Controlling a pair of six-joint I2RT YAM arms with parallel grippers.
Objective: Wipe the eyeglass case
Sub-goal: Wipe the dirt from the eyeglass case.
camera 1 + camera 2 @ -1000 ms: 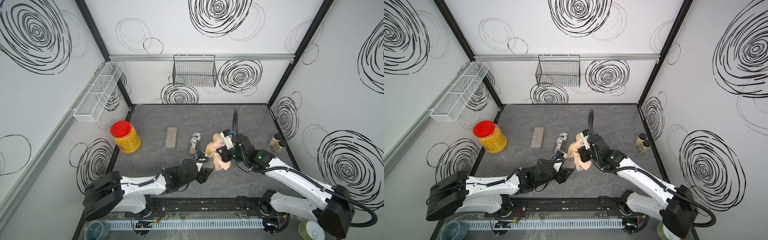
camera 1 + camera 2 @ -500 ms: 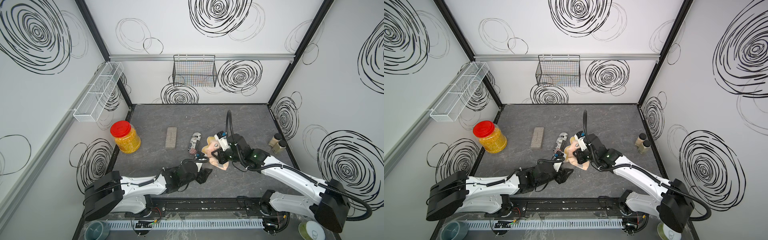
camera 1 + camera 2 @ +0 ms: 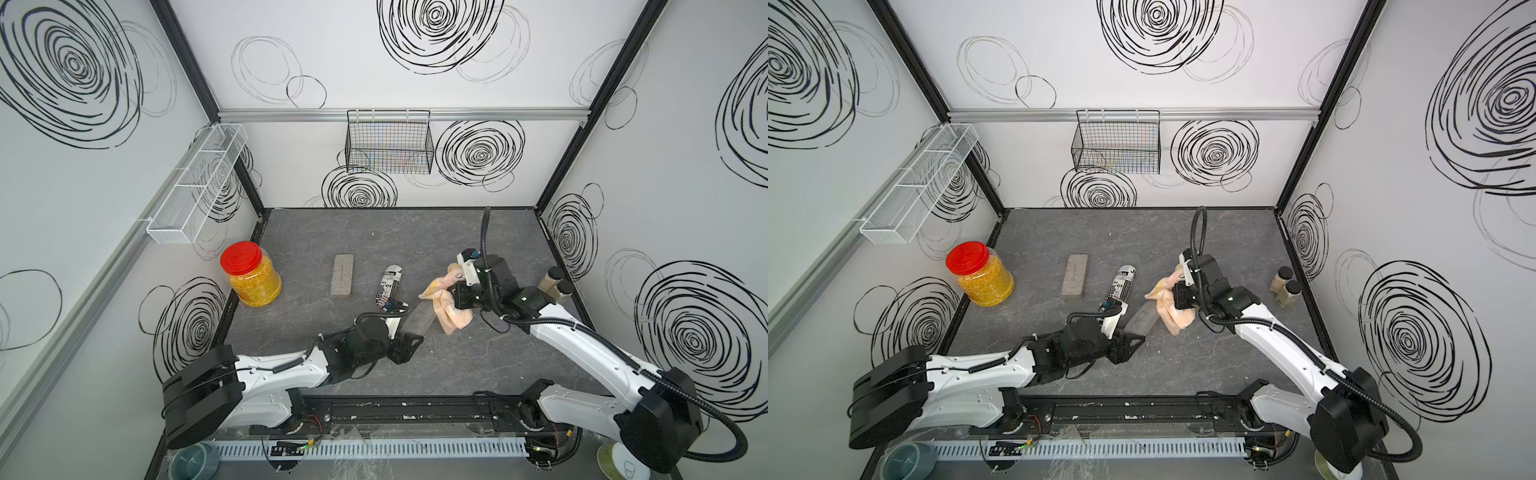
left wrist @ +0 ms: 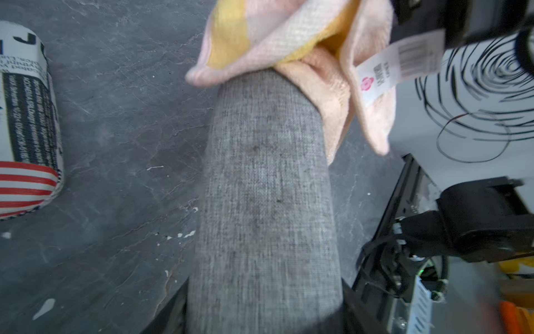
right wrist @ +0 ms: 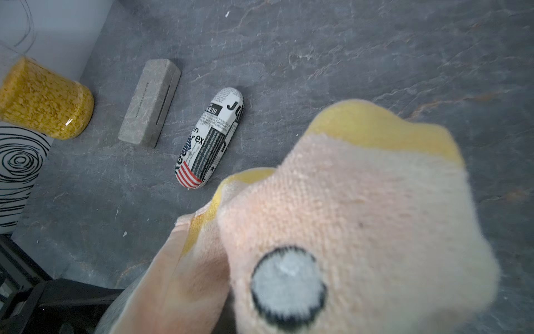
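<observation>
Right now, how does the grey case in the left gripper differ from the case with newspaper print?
The grey case is plain woven fabric; the printed case carries newspaper text and a flag. The left gripper clamps the grey case at one end, while the printed case lies free on the table. The cloth covers the grey case's far end; nothing touches the printed case. Both are long and narrow.

the right gripper (image 3: pixel 455 296) swept the cloth (image 3: pixel 448 309) leftward over the grey eyeglass case (image 3: pixel 417 319), then drew it back right, baring more case.
</observation>
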